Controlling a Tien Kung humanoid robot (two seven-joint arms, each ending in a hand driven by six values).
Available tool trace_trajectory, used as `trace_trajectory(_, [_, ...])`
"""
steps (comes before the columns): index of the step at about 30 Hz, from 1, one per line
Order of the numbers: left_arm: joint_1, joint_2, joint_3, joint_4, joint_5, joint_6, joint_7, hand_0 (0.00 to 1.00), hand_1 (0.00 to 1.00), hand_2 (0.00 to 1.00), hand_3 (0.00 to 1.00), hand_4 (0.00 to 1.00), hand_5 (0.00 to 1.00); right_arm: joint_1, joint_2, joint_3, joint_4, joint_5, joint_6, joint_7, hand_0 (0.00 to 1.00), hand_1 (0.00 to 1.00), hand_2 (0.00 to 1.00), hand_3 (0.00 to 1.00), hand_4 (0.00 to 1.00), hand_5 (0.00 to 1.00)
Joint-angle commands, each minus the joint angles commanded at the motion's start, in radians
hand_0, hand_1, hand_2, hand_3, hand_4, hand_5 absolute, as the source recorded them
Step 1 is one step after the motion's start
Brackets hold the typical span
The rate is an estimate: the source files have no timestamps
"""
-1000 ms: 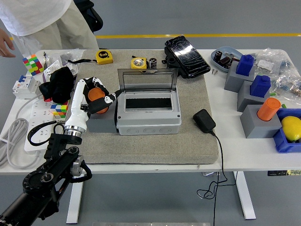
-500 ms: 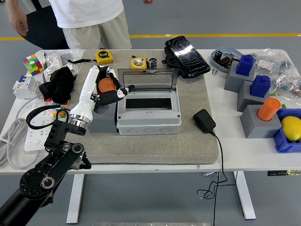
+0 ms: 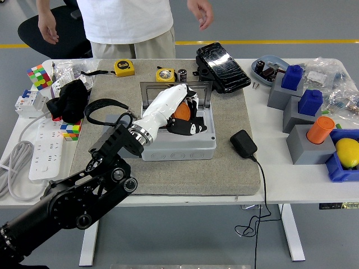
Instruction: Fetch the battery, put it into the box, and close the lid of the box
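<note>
My left hand (image 3: 187, 119), white with black fingertips, is shut on the orange cylindrical battery (image 3: 180, 111). It holds the battery over the open cavity of the grey box (image 3: 179, 150) at the middle of the grey mat. The box's clear lid (image 3: 148, 93) stands open and upright at the box's far side. My black left arm reaches in from the lower left and covers the box's left part. My right arm is out of view.
A person stands at the far side, both hands (image 3: 201, 12) hanging free above the table. A black charger (image 3: 243, 143) with its cable lies right of the box. Grey blocks with blue blocks and an orange cylinder (image 3: 320, 129) stand at the right. A power strip (image 3: 42, 151) lies at the left.
My left hand has lifted the orange battery off the grey block left of the box and carried it right, over the open box. The person has stepped to the right.
</note>
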Motion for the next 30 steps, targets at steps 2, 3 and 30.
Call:
trace_trajectory(2, [-0.022, -0.009, 0.014, 0.014, 0.021, -0.016, 0.033, 0.112, 0.063, 0.118, 0.200, 0.933, 0.002, -0.001, -0.001, -0.001, 0.000, 0.001, 0.000, 0.000, 0.577, 0.630, 0.667, 0.570, 0.972, 0.498])
trace_trajectory(3, [-0.034, -0.013, 0.021, 0.022, 0.031, -0.027, 0.054, 0.112, 0.063, 0.118, 0.200, 0.933, 0.002, -0.001, -0.001, -0.002, 0.000, 0.001, 0.000, 0.000, 0.577, 0.630, 0.667, 0.570, 0.972, 0.498])
trace_trajectory(30, [-0.182, -0.047, 0.106, 0.193, 0.046, -0.126, 0.210, 0.097, 0.053, 0.113, 0.291, 0.808, 0.184, 0.002, -0.001, 0.004, 0.006, -0.010, -0.003, 0.001, 0.577, 0.630, 0.665, 0.571, 0.972, 0.496])
